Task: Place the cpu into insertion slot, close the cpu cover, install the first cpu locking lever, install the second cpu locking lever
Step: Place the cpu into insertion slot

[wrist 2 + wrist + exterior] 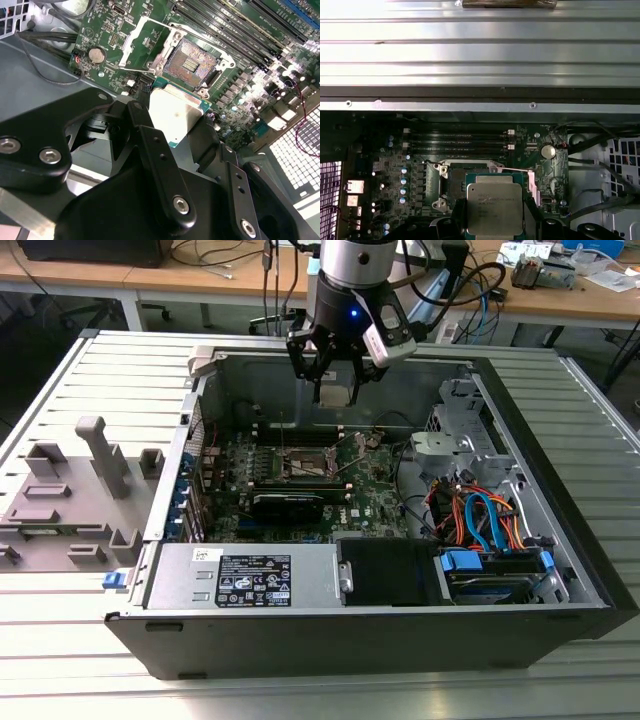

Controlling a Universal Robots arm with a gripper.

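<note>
Hand point(335, 388) closed on the cpu point(175, 112), black fingers point(152, 145) clamping its opposite edges, pale metal top facing up in both wrist views. The cpu hangs clear above the motherboard point(370, 495), not touching it, just beside and over the open insertion slot point(192, 59). The slot is bare, contact field exposed. The cpu cover point(132, 42) is swung open off the slot, its window showing green board through it. Memory slots point(460, 140) run past the slot's far side. The board sits in an open computer case point(300, 640) lying on its side, power supply point(250, 575) along the near wall. The case rests on a ribbed metal tabletop point(60, 660), with a grey fixture point(70, 500) at the exterior view's left.
</note>
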